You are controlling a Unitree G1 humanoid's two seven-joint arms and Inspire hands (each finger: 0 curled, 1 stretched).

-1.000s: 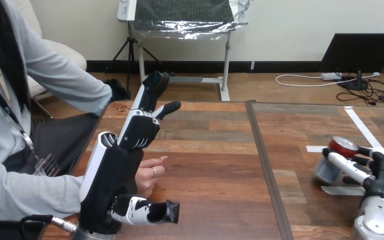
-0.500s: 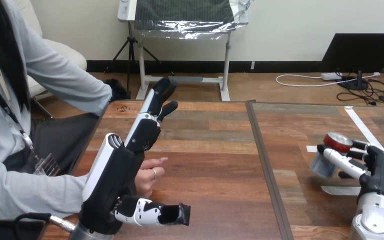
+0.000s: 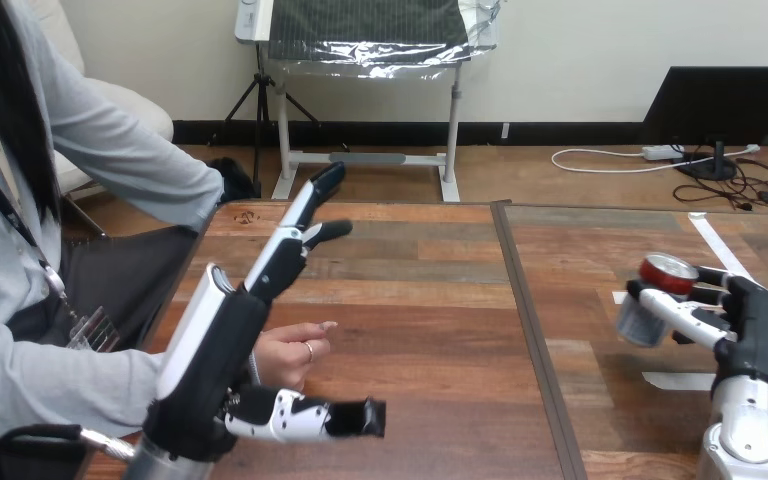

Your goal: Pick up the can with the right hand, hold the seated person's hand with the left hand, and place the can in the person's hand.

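The can, red top uppermost, is at the frame's right, grasped by the right hand, higher and further left than a second ago. At lower left the left hand is released, fingers still spread, beside the person's hand on the table.

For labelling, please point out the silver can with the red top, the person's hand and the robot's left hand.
Silver red-topped can (image 3: pixel 638 322): head view, silver side.
Person's hand (image 3: pixel 288 352): head view, its back.
Left hand (image 3: pixel 215 365): head view, black body.
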